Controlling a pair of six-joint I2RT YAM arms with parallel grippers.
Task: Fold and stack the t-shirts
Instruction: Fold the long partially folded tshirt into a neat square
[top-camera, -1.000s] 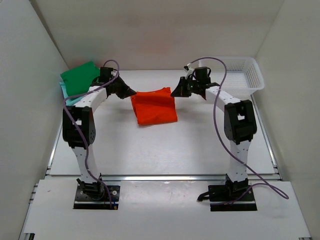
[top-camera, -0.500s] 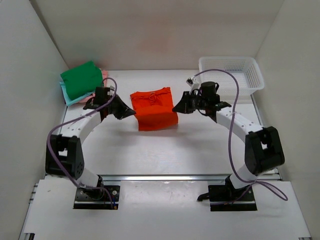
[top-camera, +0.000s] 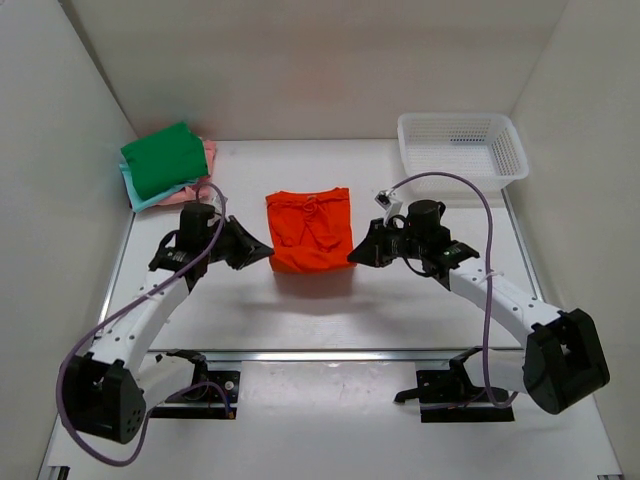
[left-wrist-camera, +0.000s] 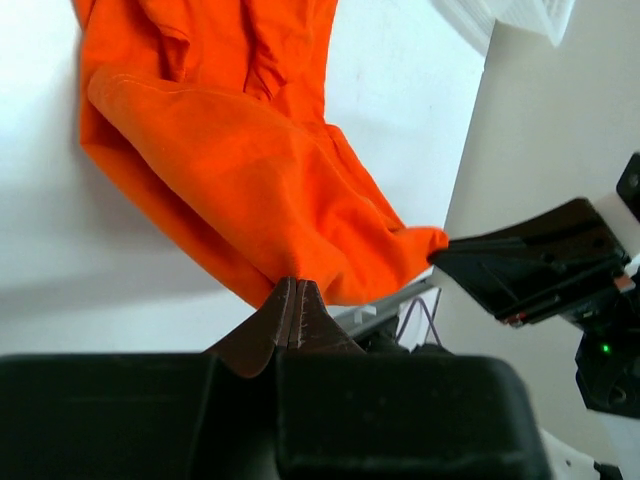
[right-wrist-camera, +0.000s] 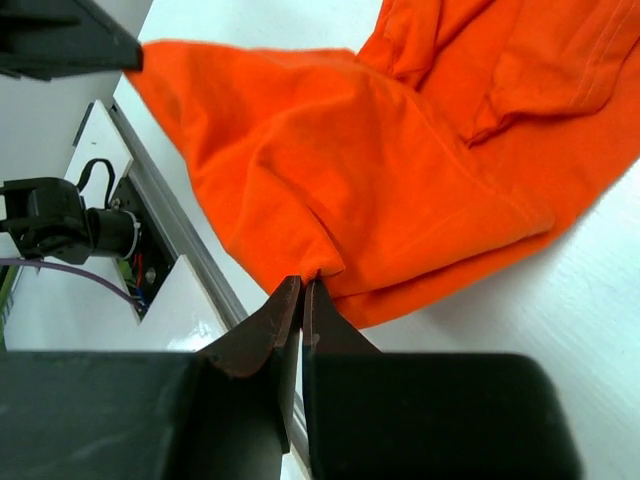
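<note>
Both my pincers are pinched shut on the orange t-shirt (top-camera: 310, 228). Left pincer (top-camera: 266, 252) has its near-left corner, right pincer (top-camera: 353, 257) its near-right. Green one's (top-camera: 160, 158) stacked back left.

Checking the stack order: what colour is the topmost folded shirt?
The topmost shirt is green; best seen in the top external view.

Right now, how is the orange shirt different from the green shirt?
The orange shirt lies mid-table; the green shirt sits far left atop a pile. The orange shirt is pinched by the left gripper and right gripper; the green shirt is untouched. Both are plain cloth.
</note>
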